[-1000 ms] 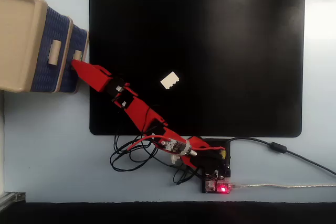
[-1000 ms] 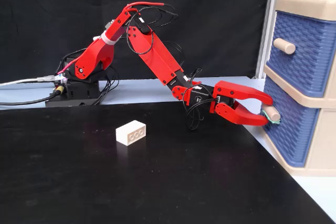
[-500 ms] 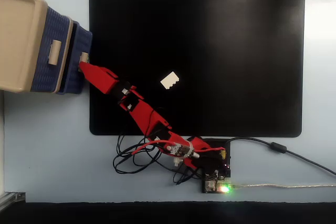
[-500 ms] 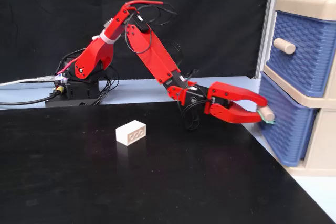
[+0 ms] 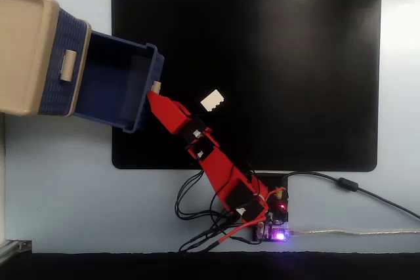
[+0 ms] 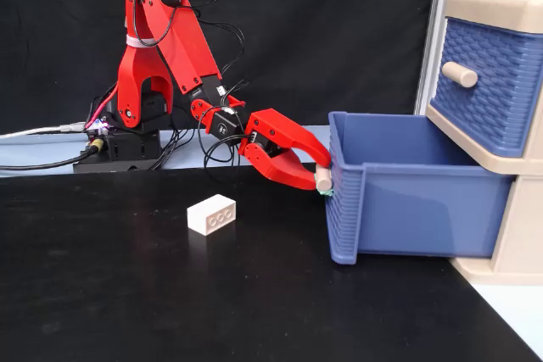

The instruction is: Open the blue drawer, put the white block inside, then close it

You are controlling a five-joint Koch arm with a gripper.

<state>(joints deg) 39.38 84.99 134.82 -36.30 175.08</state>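
The blue drawer point(image 5: 108, 90) point(image 6: 416, 201), the lower one of the beige cabinet point(image 5: 23, 50) point(image 6: 501, 10), stands pulled far out, and its inside looks empty. My red gripper point(image 5: 153, 94) point(image 6: 321, 175) is at the drawer's front wall, its two fingers partly open at the small beige handle point(image 5: 156, 87) point(image 6: 323, 181). The white block point(image 5: 212, 101) point(image 6: 212, 214) lies on the black mat, apart from the gripper and a short way from the drawer front.
The upper blue drawer point(image 5: 65, 63) point(image 6: 488, 82) is shut. A black mat point(image 5: 295, 63) point(image 6: 170, 294) covers the work area. The arm's base point(image 5: 262, 204) point(image 6: 140, 91) and loose cables point(image 5: 190, 221) point(image 6: 42, 154) sit at the mat's edge.
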